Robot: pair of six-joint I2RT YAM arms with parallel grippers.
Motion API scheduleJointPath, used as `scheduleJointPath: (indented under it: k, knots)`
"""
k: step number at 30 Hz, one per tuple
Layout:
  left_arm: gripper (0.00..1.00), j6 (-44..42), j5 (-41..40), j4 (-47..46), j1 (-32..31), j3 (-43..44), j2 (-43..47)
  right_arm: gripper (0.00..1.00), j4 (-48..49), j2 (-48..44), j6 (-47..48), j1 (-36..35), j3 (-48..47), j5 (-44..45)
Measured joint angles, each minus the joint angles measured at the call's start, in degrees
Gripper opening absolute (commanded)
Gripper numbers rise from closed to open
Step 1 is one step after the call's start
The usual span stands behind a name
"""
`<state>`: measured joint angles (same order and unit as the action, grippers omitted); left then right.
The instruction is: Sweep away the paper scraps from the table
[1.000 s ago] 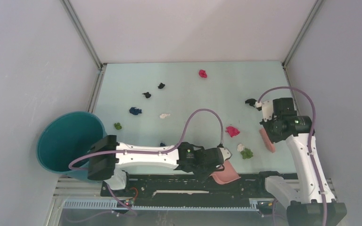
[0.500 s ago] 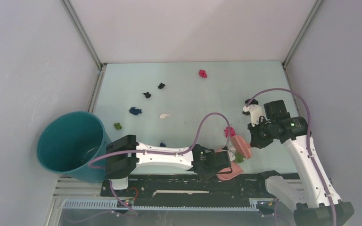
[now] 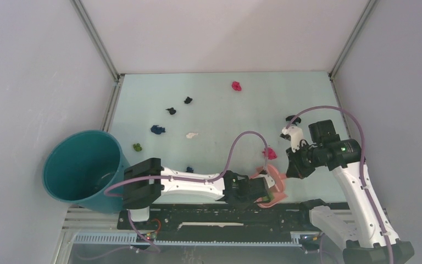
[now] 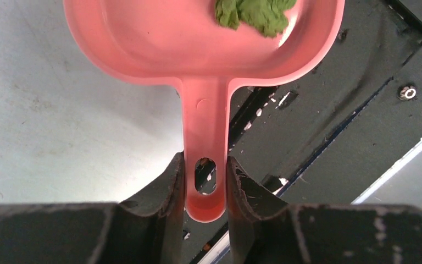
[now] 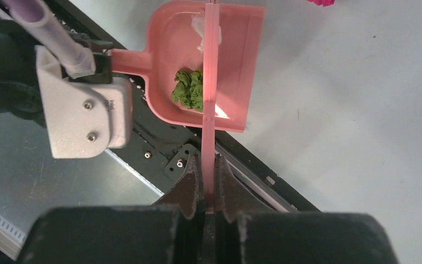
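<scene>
Two scraps (image 5: pixel 188 88) sat in the dustpan (image 5: pixel 165 52), pinched by the left gripper (image 4: pixel 206 181); the right gripper (image 5: pixel 209 184) clamped the brush (image 5: pixel 211 66). A tilt could spill them out.

Dustpan (image 5: pixel 170 49) at the near edge of the table (image 3: pixel 225 104)
Two wads lie in it, brush (image 5: pixel 211 66) over it; the other paper scraps (image 3: pixel 157 130) sit behind and left, bucket (image 3: pixel 82 165) off the near-left corner.
</scene>
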<state>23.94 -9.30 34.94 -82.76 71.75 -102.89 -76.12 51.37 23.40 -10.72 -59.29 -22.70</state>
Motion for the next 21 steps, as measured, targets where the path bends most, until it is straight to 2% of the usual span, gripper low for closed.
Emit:
scheduleJointPath:
  k: [2,4,9,13,16,21]
  knots:
    - [0.33,0.00,-0.17,-1.46,0.00,-1.05,0.00,0.00,-0.28,0.00,0.52,-0.04,0.00,-0.98]
    - [0.43,-0.02,-0.33,-3.63,0.00,-2.67,0.04,0.00,-0.66,0.00,0.74,-0.11,0.00,-1.51]
    - [0.47,-0.07,-0.68,-6.16,0.00,-5.55,0.48,0.00,-1.33,-0.07,0.92,-0.24,-0.85,0.02]
    - [0.44,-0.26,-0.61,-7.65,0.00,-6.23,0.48,0.00,-1.25,-0.04,1.29,-0.24,-2.86,2.78]
    - [0.38,-0.50,-0.70,-8.83,0.00,-6.32,0.48,0.00,-0.87,0.02,1.42,-0.24,-3.30,4.68]
    - [0.13,-0.55,-0.98,-10.38,-0.02,-6.25,0.48,0.00,-0.35,1.86,1.05,-0.33,-3.30,5.05]
